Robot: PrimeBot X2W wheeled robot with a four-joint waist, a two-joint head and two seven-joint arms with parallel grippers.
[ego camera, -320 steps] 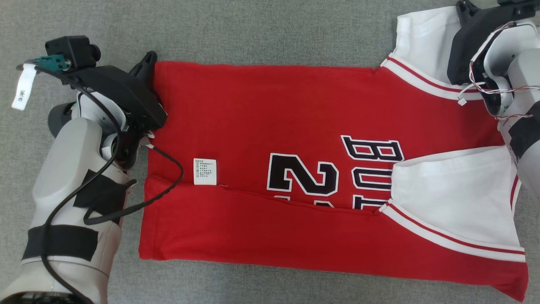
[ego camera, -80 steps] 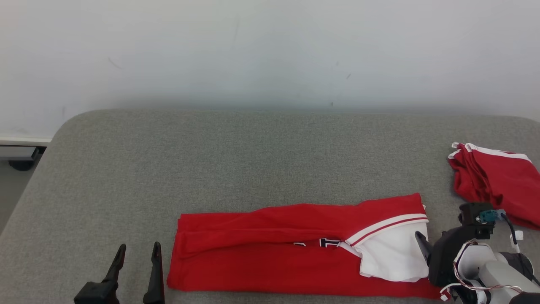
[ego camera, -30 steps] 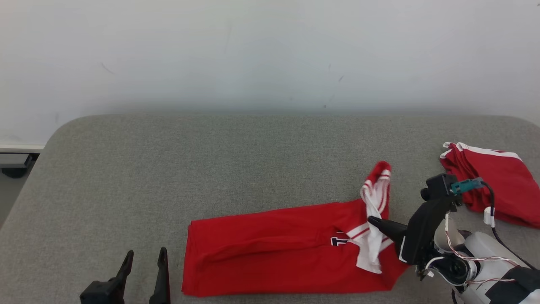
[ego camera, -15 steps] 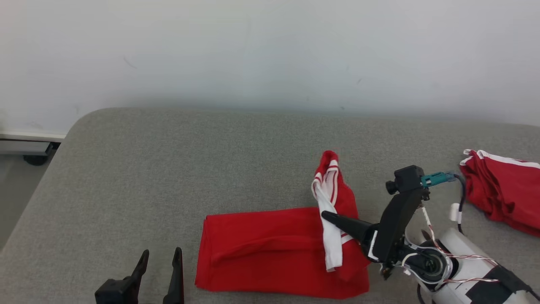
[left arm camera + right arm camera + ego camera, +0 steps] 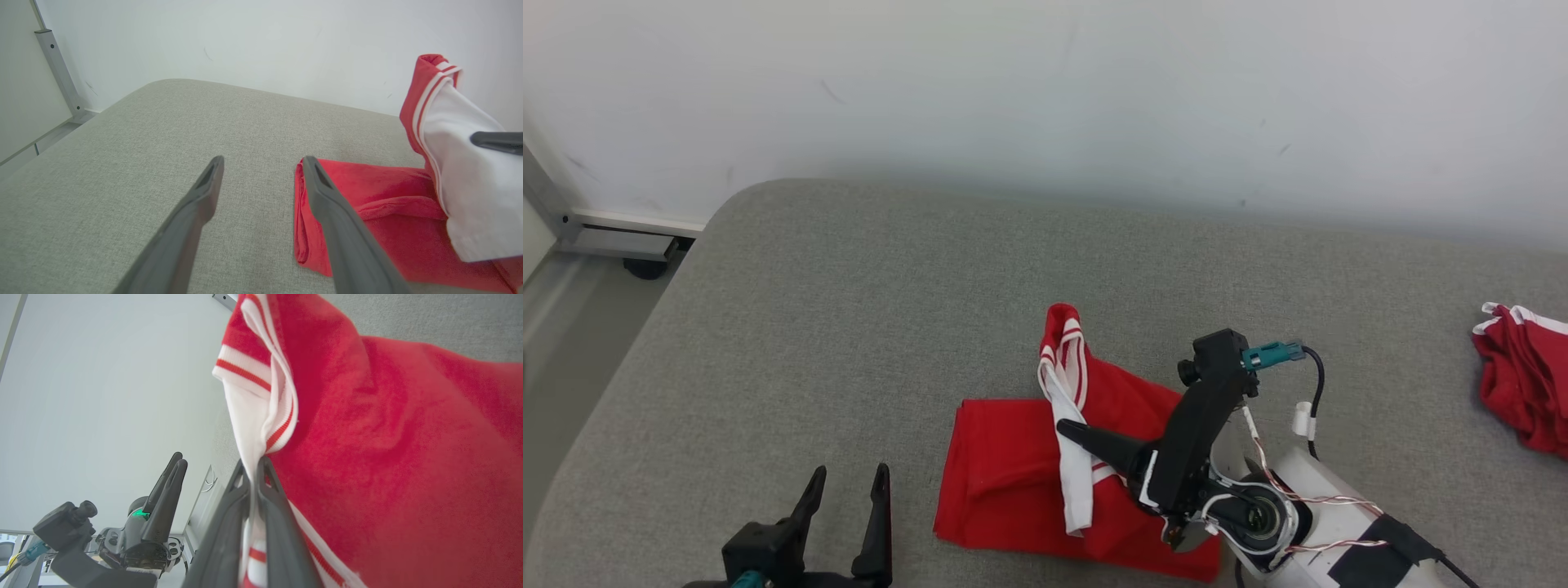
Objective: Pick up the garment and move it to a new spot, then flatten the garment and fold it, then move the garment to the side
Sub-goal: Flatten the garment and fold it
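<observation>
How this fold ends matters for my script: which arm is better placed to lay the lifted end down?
Right. The right gripper is shut on the lifted white-trimmed end of the garment; the left gripper stands open beside the folded edge, holding nothing.

Black right gripper point(image 5: 1066, 429), pale forearm point(image 5: 1339, 524) — black tape point(image 5: 1376, 560), teal plug point(image 5: 1272, 355).

Edges, folds and the arm's own bulk hide parts of both garments and grippers.

In the head view a second red garment point(image 5: 1523, 384) runs off the right edge. The left gripper point(image 5: 849, 472) is cut at its base by the bottom edge. The right gripper point(image 5: 1068, 428) and its arm cover part of the right side of the folded red-and-white garment point(image 5: 1005, 482), and its tips are buried in the white flap point(image 5: 1078, 482). A small dark object point(image 5: 645, 268) under the metal rail point(image 5: 625, 237) is too small to tell.
</observation>
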